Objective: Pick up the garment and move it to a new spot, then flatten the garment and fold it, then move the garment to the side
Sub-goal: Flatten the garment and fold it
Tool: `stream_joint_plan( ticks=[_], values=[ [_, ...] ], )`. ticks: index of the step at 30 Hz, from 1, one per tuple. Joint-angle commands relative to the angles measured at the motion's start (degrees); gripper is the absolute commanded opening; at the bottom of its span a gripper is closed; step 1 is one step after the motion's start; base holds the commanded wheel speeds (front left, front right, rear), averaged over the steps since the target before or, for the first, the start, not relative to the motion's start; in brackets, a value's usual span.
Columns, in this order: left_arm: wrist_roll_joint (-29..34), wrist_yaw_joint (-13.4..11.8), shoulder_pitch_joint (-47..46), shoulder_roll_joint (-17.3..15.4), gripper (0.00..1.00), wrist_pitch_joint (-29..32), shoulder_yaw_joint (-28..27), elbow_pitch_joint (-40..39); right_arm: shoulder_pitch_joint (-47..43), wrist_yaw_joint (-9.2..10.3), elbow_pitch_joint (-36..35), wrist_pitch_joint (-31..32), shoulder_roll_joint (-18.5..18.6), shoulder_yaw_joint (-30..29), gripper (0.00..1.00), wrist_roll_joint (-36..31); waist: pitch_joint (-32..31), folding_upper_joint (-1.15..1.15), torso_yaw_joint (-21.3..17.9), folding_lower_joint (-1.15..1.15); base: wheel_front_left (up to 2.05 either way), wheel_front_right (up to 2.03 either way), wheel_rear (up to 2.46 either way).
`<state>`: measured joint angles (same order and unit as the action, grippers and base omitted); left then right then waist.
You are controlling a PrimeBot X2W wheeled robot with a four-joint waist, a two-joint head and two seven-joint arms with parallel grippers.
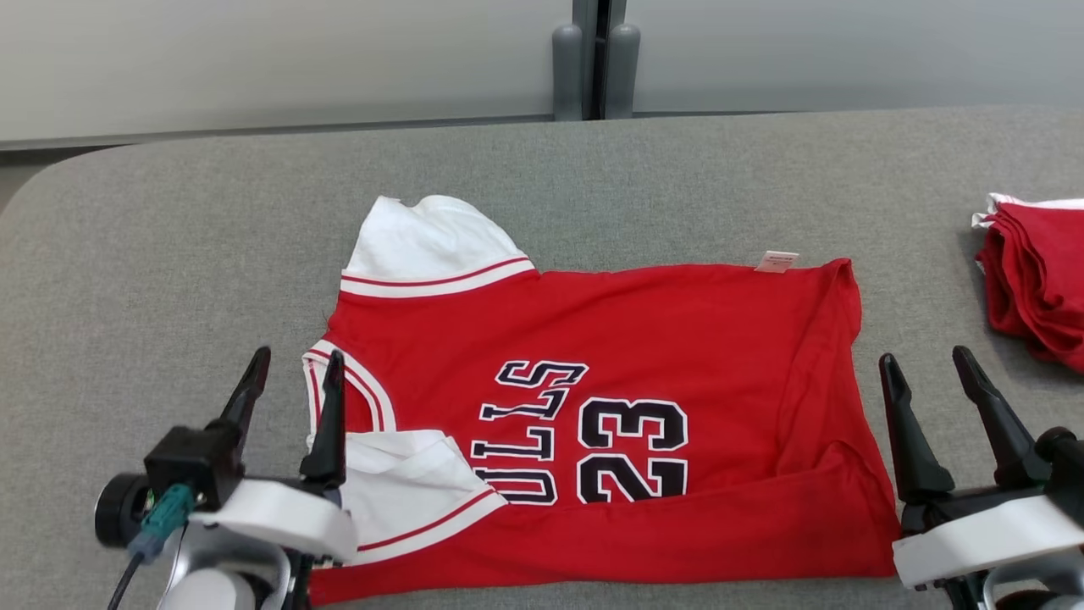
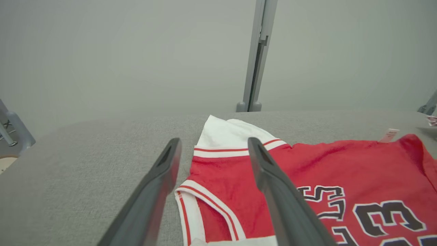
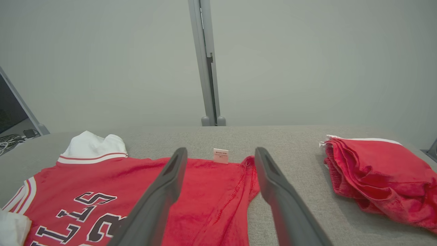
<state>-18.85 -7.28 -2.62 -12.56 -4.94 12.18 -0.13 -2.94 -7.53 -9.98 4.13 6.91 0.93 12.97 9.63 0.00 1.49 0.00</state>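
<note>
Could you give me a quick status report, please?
Left gripper open, right gripper open, both empty. Red jersey flat, near edge folded over. Red pile at right, apart.

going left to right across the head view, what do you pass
left gripper → red jersey → right gripper → folded red pile at the right edge

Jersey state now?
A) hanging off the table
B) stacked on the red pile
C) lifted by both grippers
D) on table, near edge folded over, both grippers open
D: the jersey lies on the table, near edge folded over the lettering, with the left gripper and right gripper beside it, jaws apart and empty.
</note>
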Motion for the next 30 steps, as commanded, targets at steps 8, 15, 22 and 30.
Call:
stream_joint_plan(
  ticks=[8, 15, 22, 30],
  values=[
    [0.86, 6.78, -22.39, 1.37, 1.0, 3.43, 5.06, 10.05, 5.28, 0.07, -0.96, -0.31, -0.69, 0.7, 1.0, -0.21, 10.59, 0.0, -1.65, 0.0, 0.0, 0.0, 0.0],
    [-0.58, 9.19, -37.59, 2.07, 1.0, 5.93, 4.33, 27.34, 8.74, 0.06, 1.14, -1.7, -1.0, 1.9, 1.0, -0.03, 14.84, 0.0, -3.89, 0.0, 0.0, 0.0, 0.0],
    [-2.65, 9.97, -45.16, 1.65, 1.0, 6.23, 2.4, 42.15, 10.3, 0.06, 3.33, -2.63, -1.21, 2.54, 1.0, 0.57, 15.57, 0.0, -4.88, 0.0, 0.0, 0.0, 0.0],
    [-5.11, 12.75, -50.83, 2.26, 0.0, 5.31, 2.08, 52.91, 12.16, 0.06, 5.48, -3.03, -0.95, 2.19, 1.0, 2.0, 15.95, 0.0, -5.26, 0.0, 0.0, 0.0, 0.0]
  ],
)
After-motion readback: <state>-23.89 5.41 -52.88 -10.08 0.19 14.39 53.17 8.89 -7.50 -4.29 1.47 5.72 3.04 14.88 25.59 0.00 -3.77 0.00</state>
